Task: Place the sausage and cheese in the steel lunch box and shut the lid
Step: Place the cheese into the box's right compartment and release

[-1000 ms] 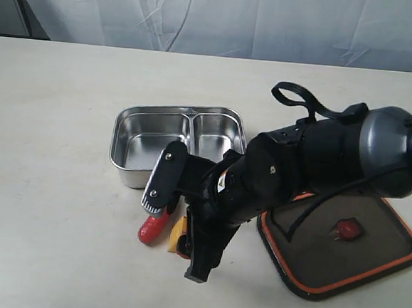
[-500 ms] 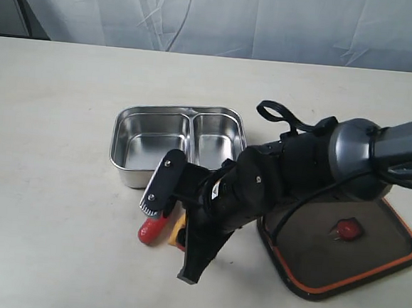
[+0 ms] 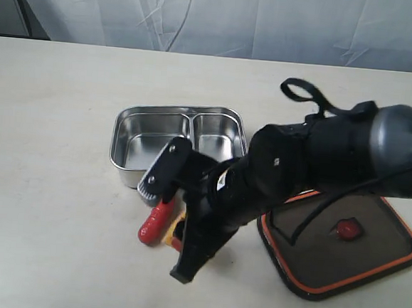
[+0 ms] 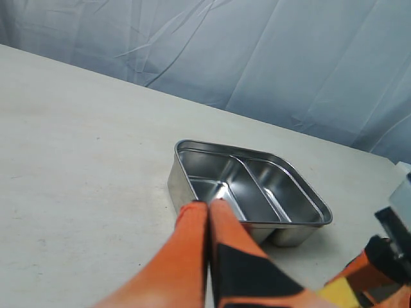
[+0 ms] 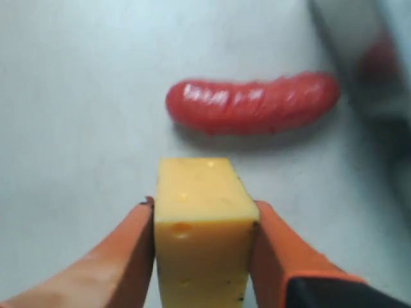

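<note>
My right gripper [image 5: 202,206] is shut on the cheese [image 5: 202,221], a yellow wedge held between both orange fingers. Just beyond it on the table lies the red sausage [image 5: 252,102]. In the exterior view the right arm reaches across the middle. It hides most of the cheese [image 3: 177,229], which sits beside the sausage [image 3: 155,223], in front of the steel lunch box [image 3: 174,111]. Both box compartments hold nothing. The dark lid [image 3: 325,267] lies flat at the right, orange rim showing. My left gripper [image 4: 209,204] is shut on nothing, well away from the lunch box [image 4: 176,186].
A pale cloth backdrop hangs behind the table's far edge. The bulky right arm [image 3: 320,159] spans the space between the lid and the lunch box. Bare tabletop shows left of the lunch box and along the front.
The right arm has shifted a little to the left and its upper part has risen. The cheese stays between its fingers beside the sausage, which has barely moved.
</note>
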Motion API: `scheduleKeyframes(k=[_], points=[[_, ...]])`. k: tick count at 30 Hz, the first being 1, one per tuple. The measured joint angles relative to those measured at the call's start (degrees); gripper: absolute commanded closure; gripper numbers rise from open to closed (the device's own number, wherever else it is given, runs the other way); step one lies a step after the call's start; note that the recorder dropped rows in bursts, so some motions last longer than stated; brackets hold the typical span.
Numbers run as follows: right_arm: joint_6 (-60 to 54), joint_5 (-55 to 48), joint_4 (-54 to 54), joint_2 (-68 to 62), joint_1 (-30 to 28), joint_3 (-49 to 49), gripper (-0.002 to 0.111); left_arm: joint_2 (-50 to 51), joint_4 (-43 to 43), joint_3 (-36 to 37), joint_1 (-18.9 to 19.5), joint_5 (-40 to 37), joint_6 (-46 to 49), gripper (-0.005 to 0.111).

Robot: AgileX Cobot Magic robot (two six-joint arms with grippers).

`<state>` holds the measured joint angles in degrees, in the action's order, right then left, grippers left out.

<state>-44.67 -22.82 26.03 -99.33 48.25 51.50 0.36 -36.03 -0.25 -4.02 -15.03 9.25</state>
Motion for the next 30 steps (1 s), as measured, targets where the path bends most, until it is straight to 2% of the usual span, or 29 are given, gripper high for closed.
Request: scheduleKeyframes(k=[6,9,13,16,26,28,30], points=[[1.22,16.43,-0.39,6.36,-0.14,0.11,0.109,0.0,0.0,0.0,0.0,0.0,0.0,0.107],[2.55,20.74,2.33,4.91,-2.91,1.85,0.109,0.0,0.0,0.0,0.0,0.0,0.0,0.107],[3.51,20.83,8.54,-0.36,-8.85,6.49,0.109,0.0,0.0,0.0,0.0,0.0,0.0,0.107],[3.75,18.92,9.12,-4.34,-12.02,10.21,0.109,0.0,0.0,0.0,0.0,0.0,0.0,0.107],[4.33,16.67,9.04,-11.39,-12.59,13.7,0.108,0.0,0.0,0.0,0.0,0.0,0.0,0.107],[4.58,17.04,9.79,-11.84,-12.59,13.7,0.101,0.0,0.0,0.0,0.0,0.0,0.0,0.107],[4.58,17.76,10.26,-11.83,-12.59,13.7,0.085,0.0,0.0,0.0,0.0,0.0,0.0,0.107]])
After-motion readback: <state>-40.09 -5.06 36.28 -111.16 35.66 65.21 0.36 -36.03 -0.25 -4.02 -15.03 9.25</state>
